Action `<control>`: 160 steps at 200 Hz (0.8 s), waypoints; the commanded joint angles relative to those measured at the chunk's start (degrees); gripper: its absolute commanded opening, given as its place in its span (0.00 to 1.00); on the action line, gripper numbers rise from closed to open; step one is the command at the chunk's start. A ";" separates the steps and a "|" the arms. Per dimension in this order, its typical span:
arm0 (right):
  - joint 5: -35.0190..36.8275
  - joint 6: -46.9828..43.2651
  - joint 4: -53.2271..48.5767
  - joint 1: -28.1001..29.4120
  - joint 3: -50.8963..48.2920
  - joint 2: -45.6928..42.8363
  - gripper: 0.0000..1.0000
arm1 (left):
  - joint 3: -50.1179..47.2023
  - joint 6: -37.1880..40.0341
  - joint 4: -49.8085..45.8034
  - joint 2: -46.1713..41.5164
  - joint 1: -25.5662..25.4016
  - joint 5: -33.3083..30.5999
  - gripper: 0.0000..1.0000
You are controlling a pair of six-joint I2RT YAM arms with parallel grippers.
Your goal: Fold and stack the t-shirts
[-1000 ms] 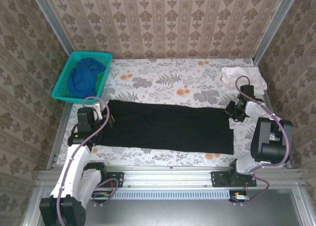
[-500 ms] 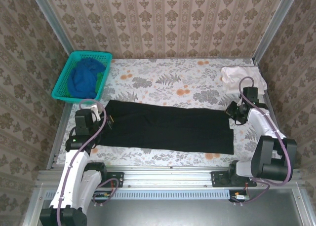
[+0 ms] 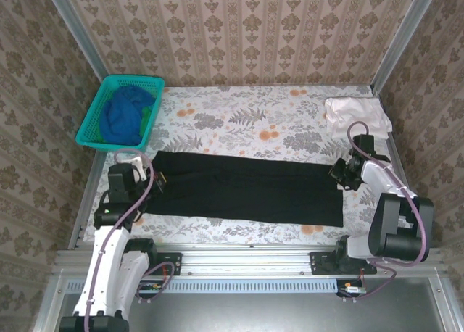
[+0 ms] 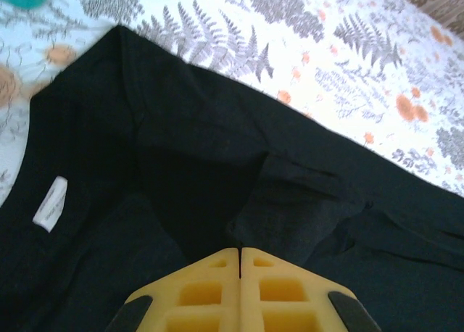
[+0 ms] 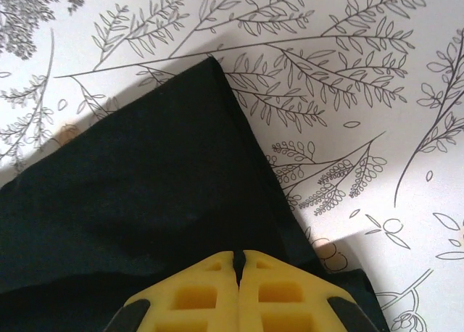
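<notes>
Nearest me, at the bottom of the overhead picture, the two arms rise from a metal rail [image 3: 246,263]. Just past it, the black t-shirt [image 3: 246,187] lies across the middle of the frame as one long flat band.

The left gripper [image 4: 239,251] sits at the band's left end, over the collar, with its yellow foam pads [image 4: 206,292] pressed together. The right gripper [image 5: 238,254] is at the right end, by a square corner of the cloth, and its fingers are also closed tight. I cannot tell whether either one has cloth pinched between them.

I would say the black shirt is mid-fold. To do it well, each gripper needs every layer at its end. Then both ends should rise together and evenly, so the band stays taut and does not sag or twist.

The cloth is matte, limp knit, creased near the collar, where a small white label [image 4: 49,204] shows. The tablecloth [image 5: 348,93] beneath looks smooth, printed with grey ferns and orange flowers.

Farther back, at the upper left, a teal mesh basket [image 3: 93,118] holds a bunched blue t-shirt [image 3: 125,113]. At the upper right lies a pale t-shirt [image 3: 353,111], loosely folded.
</notes>
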 commanded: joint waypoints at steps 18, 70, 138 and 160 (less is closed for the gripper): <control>2.73 -0.48 -0.14 0.10 0.34 -0.01 0.25 | -2.00 -2.91 0.14 -1.85 -0.68 0.01 0.00; 2.65 -0.13 -3.01 2.14 2.09 -4.21 0.33 | -5.49 -5.82 1.45 -4.56 -1.01 0.67 0.00; 12.26 0.16 -3.36 4.30 3.45 -2.65 0.46 | -6.71 -6.63 2.09 -6.05 -2.07 0.69 0.00; 12.60 -0.90 -1.64 4.04 7.73 5.24 0.46 | -6.80 -6.50 2.37 -5.58 -2.04 0.46 0.00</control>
